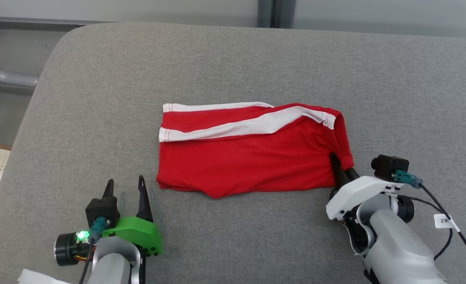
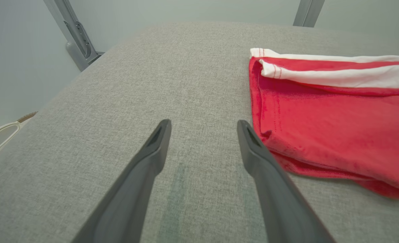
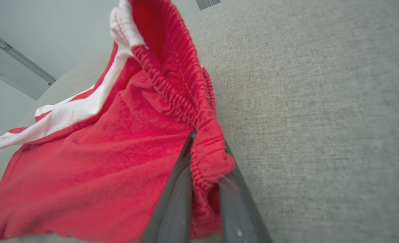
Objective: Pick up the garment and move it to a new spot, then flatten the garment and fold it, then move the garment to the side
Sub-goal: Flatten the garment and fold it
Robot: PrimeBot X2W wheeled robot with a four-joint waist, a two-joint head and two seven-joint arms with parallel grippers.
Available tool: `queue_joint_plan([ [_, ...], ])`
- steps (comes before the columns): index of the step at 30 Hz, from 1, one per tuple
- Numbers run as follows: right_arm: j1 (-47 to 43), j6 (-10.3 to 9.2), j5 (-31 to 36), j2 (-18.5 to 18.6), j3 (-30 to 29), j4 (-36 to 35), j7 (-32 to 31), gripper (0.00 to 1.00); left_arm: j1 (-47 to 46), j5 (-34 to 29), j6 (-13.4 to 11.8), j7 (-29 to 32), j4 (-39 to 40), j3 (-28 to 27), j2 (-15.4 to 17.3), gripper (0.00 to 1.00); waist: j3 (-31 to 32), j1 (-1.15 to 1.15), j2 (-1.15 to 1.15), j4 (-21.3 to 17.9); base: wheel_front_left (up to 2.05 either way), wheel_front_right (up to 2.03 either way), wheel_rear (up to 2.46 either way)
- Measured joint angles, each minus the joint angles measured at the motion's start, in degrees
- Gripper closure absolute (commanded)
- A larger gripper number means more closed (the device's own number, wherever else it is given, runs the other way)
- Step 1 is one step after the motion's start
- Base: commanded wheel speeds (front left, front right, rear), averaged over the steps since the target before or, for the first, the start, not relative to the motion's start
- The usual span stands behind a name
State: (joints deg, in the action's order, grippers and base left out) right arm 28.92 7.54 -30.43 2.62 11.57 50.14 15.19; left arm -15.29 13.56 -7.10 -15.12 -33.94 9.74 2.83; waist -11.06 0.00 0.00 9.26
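The shorts (image 1: pixel 252 157) lie folded in the middle of the tabletop (image 1: pixel 256 59), look soft, light and floppy, and are probably best taken by the elastic waistband (image 1: pixel 341 134), where the right tool (image 1: pixel 342 167) is clenched on it, while the left tool (image 1: pixel 126 180) near the front-left corner stands released.

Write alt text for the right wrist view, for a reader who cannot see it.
The right fingers pinch the elastic waistband of red shorts, with the cloth bunched between them. The shorts, with a white side stripe, lie on a grey padded surface.
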Motion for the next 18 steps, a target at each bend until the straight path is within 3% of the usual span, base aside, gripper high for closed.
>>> queue_joint_plan([
  [8,-1.41,-0.02,0.23,0.98,-0.60,-3.87,-0.14,1.00,0.90,0.19,0.51,-0.01,-0.49,1.96,-0.01,0.00,2.39,0.00,0.00,-2.52,0.00,0.00,0.00],
  [18,0.35,-0.05,-5.45,0.89,16.75,-11.91,-3.01,1.00,2.16,2.08,0.47,-0.01,-1.67,6.45,-0.03,0.00,5.08,0.00,0.00,-1.58,0.00,0.00,0.00],
])
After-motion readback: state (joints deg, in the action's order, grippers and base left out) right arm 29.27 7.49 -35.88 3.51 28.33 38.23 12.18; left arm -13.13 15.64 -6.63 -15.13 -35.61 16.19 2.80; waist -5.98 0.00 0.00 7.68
